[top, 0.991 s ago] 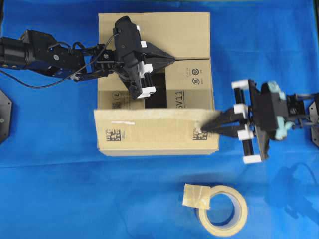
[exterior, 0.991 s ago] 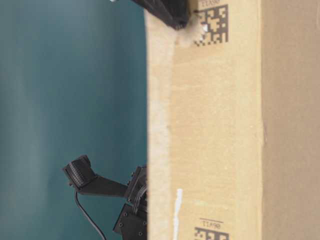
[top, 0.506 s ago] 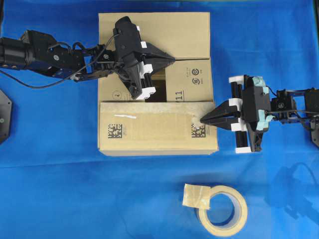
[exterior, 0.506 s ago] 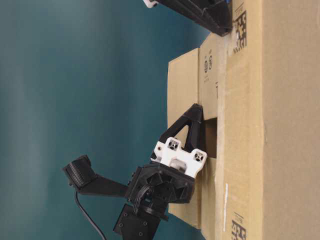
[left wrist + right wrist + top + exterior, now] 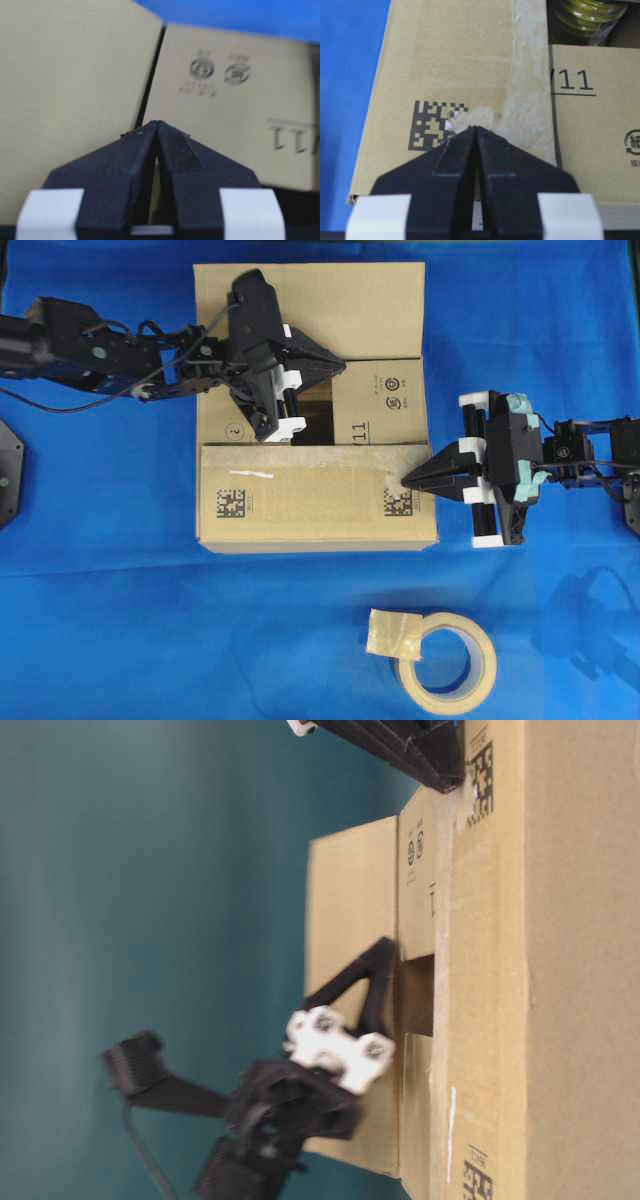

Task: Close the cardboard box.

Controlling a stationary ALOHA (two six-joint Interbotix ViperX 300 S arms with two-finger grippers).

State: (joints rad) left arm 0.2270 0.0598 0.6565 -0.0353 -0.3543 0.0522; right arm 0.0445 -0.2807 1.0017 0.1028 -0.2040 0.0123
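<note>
cardboard box point(image 5: 310, 410) | left end effector point(image 5: 340, 363) together over flaps | right end effector point(image 5: 408, 481) together (tip on front flap)

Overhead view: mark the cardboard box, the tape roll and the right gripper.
cardboard box point(image 5: 300, 505), overhead view, on the front flap folded flat.
tape roll point(image 5: 480, 645), overhead view, on the beige ring's right side.
right gripper point(image 5: 408, 481), overhead view, at the tip of its shut jaws on the flap's right end.

A beige tape roll point(image 5: 447, 663) lies flat on the blue cloth point(image 5: 120, 620). Its loose end sticks up at the rim.
</note>
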